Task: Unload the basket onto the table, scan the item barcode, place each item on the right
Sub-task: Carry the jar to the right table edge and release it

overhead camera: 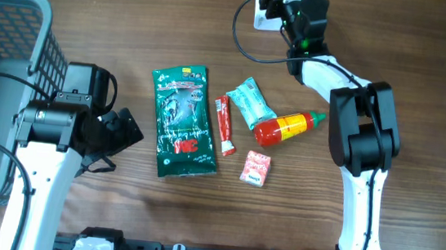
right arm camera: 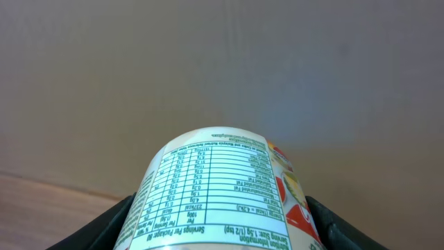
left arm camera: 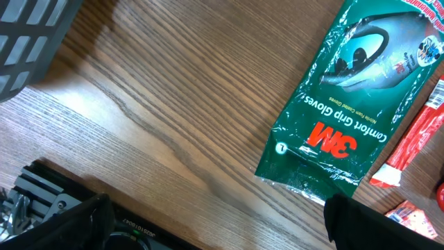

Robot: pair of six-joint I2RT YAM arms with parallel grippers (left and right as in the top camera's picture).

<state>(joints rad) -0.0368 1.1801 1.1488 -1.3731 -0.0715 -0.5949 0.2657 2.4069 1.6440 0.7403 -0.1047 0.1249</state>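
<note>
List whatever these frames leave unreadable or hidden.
- Barcode on the can: right wrist view shows only the nutrition table; the bottom edge cuts the label.
- Same can overhead: mostly hidden behind the right pincer at the top edge.
- Print on the pink packet: too small overhead, cropped in left wrist view.

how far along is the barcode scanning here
Done: nothing shows as scanned. In hand: the right gripper holds a labelled can at the far edge of the table, nutrition panel showing, no barcode visible. Still to do: gloves pack, red stick packet, teal packet, sauce bottle and small red packet lie on it; left gripper open, empty.
</note>
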